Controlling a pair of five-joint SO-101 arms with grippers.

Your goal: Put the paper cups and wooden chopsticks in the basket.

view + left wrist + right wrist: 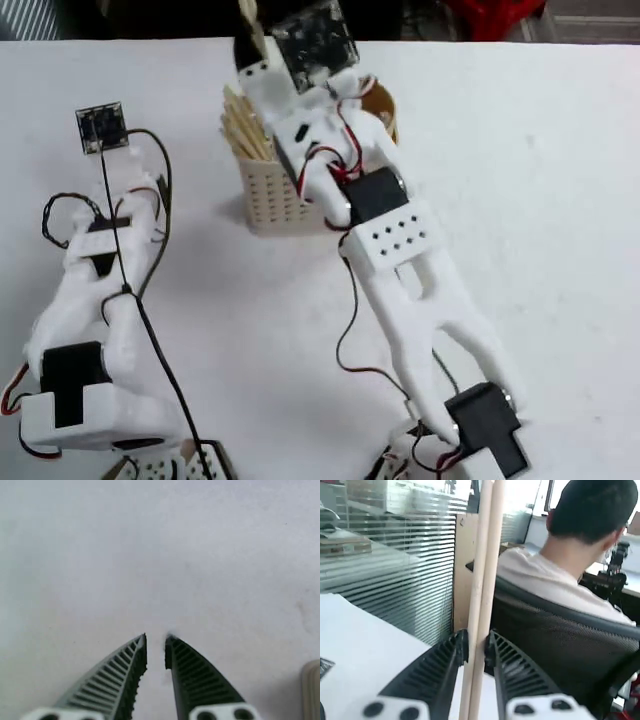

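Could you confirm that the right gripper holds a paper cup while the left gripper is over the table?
Not quite: the right gripper holds wooden chopsticks, not a paper cup, as the right wrist view shows; the left gripper is over the table.

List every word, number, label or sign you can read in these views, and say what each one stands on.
No text can be read in any view.
Circuit board on an arm: tiny marks, too small to read.
Basket: no print shows.
Wooden chopsticks in the right pincer: no print shows.
Table: no print shows.
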